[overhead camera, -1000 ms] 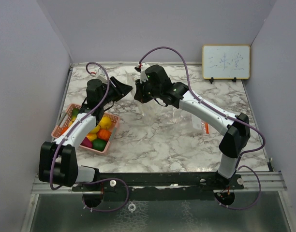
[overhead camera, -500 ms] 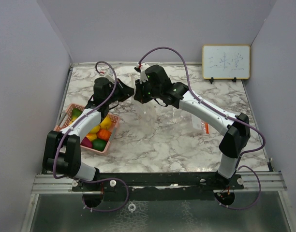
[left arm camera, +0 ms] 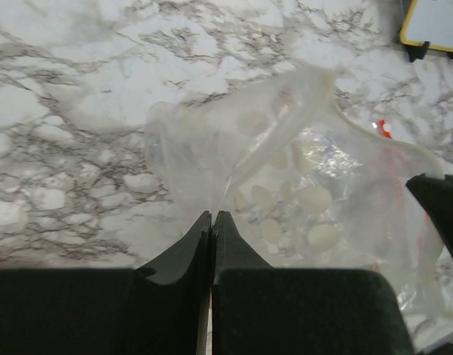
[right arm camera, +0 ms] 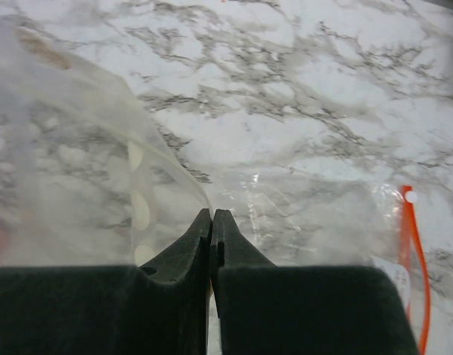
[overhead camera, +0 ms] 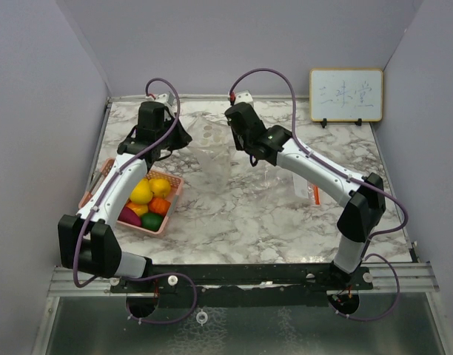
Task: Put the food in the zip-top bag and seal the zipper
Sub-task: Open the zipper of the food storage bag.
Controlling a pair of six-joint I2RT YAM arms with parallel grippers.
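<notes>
**Bag gripped, food not yet loaded**

Over the table [overhead camera: 249, 214], the clear bag [overhead camera: 215, 166] hangs at centre. We note both sides pinched. The basket [overhead camera: 176, 194], at 8 o'clock from it, holds the food [overhead camera: 149, 194]. The left gripper [left arm camera: 212, 216] and right gripper [right arm camera: 212, 214] are clamped on film. We judge that loading and sealing remain.

Our top external camera hangs above and behind the arms and looks down over the whole marble table [overhead camera: 241, 214] from far. There the mounting rail [overhead camera: 234, 275] lies at 6 o'clock and the whiteboard [overhead camera: 346, 95] at 1 o'clock. The left wrist camera sits just behind the left gripper [left arm camera: 212, 216] and looks past it, very near the clear zip-top bag [left arm camera: 286, 185]. The right wrist camera looks likewise past the right gripper [right arm camera: 212, 214]. We find the bag and the marble in all three views. The whiteboard appears also at 1 o'clock in the left wrist view.
</notes>
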